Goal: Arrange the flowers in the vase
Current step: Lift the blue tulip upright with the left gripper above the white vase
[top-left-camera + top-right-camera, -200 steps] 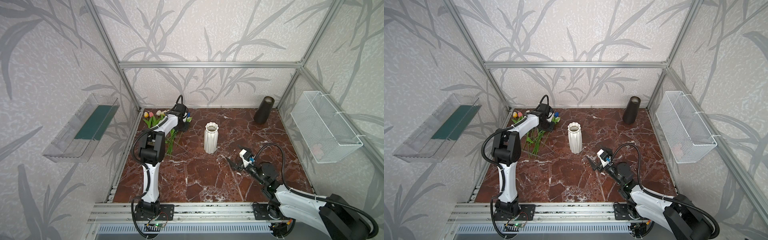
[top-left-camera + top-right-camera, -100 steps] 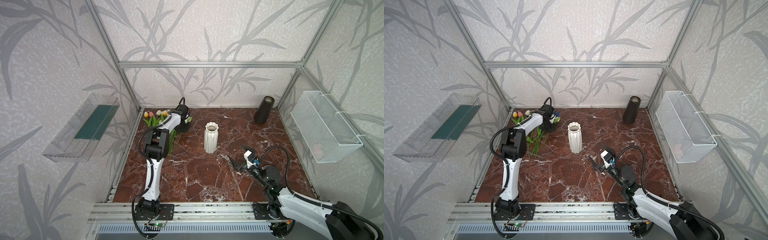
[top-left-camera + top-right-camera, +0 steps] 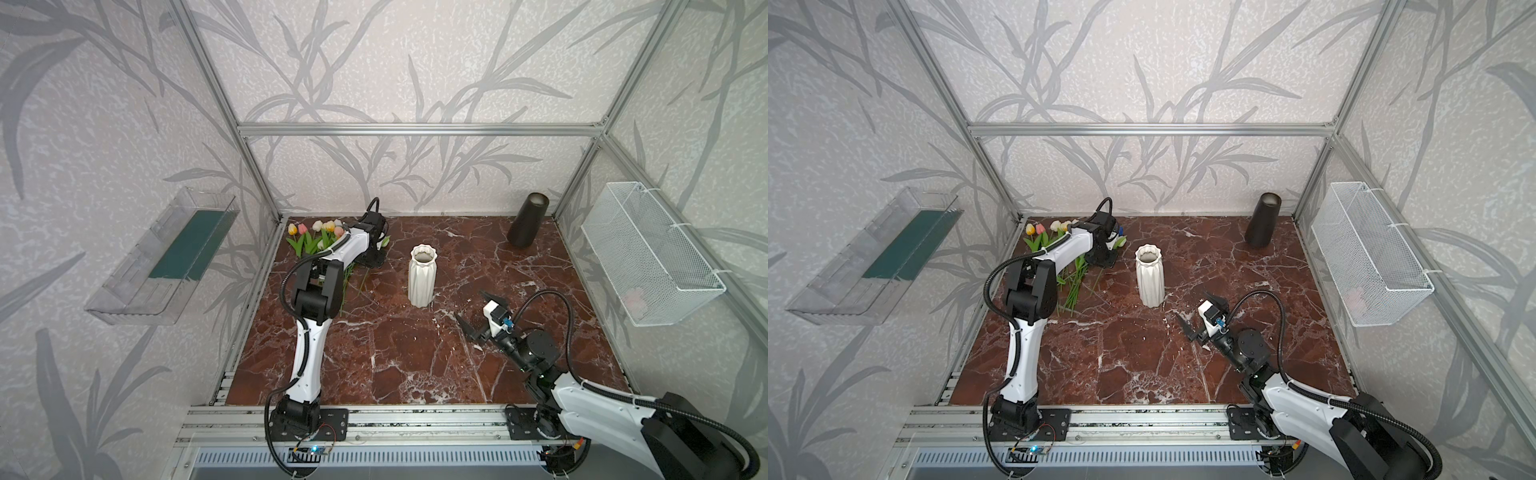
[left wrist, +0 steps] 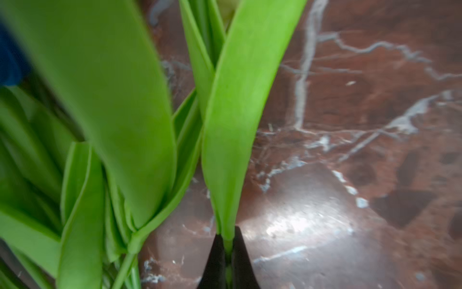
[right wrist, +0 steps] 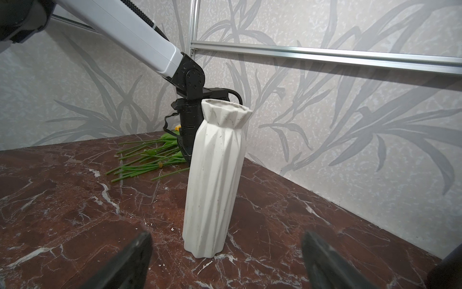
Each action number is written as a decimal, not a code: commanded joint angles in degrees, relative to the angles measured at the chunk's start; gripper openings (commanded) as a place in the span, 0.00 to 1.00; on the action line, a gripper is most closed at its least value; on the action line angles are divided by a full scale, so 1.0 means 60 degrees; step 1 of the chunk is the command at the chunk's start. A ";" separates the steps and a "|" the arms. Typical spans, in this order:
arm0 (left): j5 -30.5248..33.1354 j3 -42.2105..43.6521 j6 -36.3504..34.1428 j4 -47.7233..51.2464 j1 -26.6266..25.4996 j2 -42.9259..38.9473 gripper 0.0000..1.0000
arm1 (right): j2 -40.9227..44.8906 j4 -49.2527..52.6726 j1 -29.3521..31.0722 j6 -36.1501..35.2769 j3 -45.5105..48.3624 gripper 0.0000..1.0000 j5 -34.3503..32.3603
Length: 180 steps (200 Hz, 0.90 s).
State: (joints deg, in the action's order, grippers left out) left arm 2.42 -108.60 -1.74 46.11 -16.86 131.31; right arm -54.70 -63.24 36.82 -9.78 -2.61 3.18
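pickup step; left jaws clenched on one tulip (image 4: 232,140); right jaws released, facing white vase (image 5: 215,175); next: lift clear, stem-end to vase mouth

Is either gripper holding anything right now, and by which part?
The left gripper is shut on one flower, pinching its stem just below a leaf. The right gripper is open, holding nothing.

1. A table (image 3: 415,365) of red-brown marble, veined in white, is seen below.
2. A dark cylindrical vessel (image 3: 527,226) is placed near the table's far right corner.
3. A white wire basket (image 3: 648,249) is hung on the right wall. A pale pink item (image 3: 633,296) is seen inside, too faint to be identified.
4. A clear plastic tray (image 3: 137,286) is mounted on the left wall, and a dark green sheet (image 3: 189,245) is laid in it.
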 commanded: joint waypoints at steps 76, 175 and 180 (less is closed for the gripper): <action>-0.1252 0.2636 0.0698 -0.2283 -0.0148 -0.4856 0.00 | 0.0077 -0.0460 0.0045 0.0071 0.0080 0.94 -0.0193; -0.4500 0.8048 0.1487 -1.1169 -0.0961 -1.0005 0.00 | 0.0571 -0.0138 0.0045 0.0118 -0.0029 0.95 0.0362; -0.4642 0.8116 0.1473 -1.1413 -0.1042 -1.0152 0.00 | 0.0674 -0.0013 0.0045 0.0118 -0.0040 0.95 0.0384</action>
State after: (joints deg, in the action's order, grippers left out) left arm -19.18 -61.73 6.28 -6.72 -20.75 75.57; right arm -53.43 -63.40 36.82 -9.47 -2.61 3.62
